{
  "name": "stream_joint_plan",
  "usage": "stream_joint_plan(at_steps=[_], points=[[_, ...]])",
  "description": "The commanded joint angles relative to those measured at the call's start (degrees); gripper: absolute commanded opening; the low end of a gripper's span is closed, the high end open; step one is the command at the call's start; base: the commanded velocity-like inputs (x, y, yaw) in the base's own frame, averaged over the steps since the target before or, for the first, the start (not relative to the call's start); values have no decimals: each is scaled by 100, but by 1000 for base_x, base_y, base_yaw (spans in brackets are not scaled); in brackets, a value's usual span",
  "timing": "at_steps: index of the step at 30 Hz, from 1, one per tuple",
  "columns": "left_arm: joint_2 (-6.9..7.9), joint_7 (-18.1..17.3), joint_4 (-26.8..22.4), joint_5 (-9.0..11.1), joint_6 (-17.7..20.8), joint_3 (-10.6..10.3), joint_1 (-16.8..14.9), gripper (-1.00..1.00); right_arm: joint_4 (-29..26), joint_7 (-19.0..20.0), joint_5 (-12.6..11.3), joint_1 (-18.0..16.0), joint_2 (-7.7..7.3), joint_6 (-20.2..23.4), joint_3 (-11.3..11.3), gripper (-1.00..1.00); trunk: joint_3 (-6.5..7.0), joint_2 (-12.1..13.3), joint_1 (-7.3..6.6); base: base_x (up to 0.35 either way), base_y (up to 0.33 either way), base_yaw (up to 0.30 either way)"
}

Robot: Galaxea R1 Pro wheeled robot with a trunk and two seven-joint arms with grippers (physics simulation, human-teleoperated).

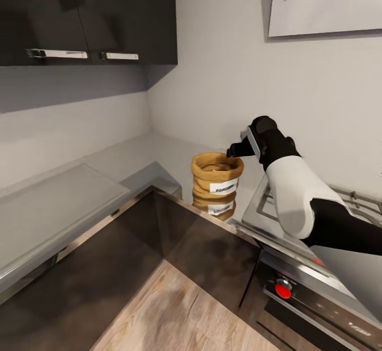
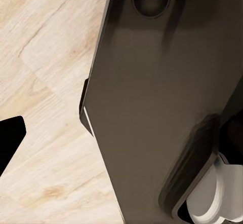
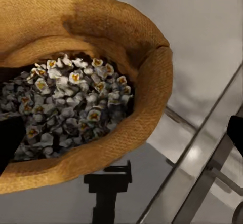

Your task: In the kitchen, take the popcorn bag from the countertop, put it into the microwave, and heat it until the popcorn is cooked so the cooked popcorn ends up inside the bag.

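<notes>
The tan burlap popcorn bag (image 1: 217, 175) stands upright on the glossy grey countertop (image 1: 132, 157), its white label facing me and its mirror image showing below it. My right gripper (image 1: 236, 150) hovers at the bag's right rim, just above it. In the right wrist view the bag (image 3: 101, 21) is close below, with pale popcorn (image 3: 71, 97) heaped inside. My right gripper (image 3: 121, 138) is open, its dark fingertips (image 3: 10, 140) at both edges of that picture, astride the near rim. My left gripper (image 2: 121, 138) hangs open over the wooden floor (image 2: 45, 57). The microwave is out of view.
A steel gas hob (image 1: 355, 202) with grates lies right of the bag, under my right arm. Below it is a steel oven front with a red knob (image 1: 283, 290). Dark wall cabinets (image 1: 87, 17) hang at the upper left. Dark glossy cabinet fronts (image 1: 175, 239) drop to the floor.
</notes>
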Motion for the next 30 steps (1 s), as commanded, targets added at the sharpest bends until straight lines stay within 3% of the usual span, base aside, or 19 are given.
stream_joint_plan(at_steps=[1, 11, 18, 30], points=[[-2, 16, 1, 16, -17, 1, -1, 100, -11, 47, 60, -3, 6, 15, -43, 100, -6, -4, 0, 0, -174, 0], [1, 19, 1, 18, -17, -3, -4, 100, -26, 43, 58, -2, 17, 15, -43, 100, -6, -4, 0, 0, -142, 36], [-2, 19, 1, 19, -17, -1, -4, 100, -24, 37, -298, -2, 9, 15, -43, 100, -6, -4, 0, 0, -2, 240], [-3, 37, 0, 19, -25, 7, -3, 100, 9, 26, -312, -2, -58, 15, -34, 100, -6, -4, 0, 0, -14, 10]])
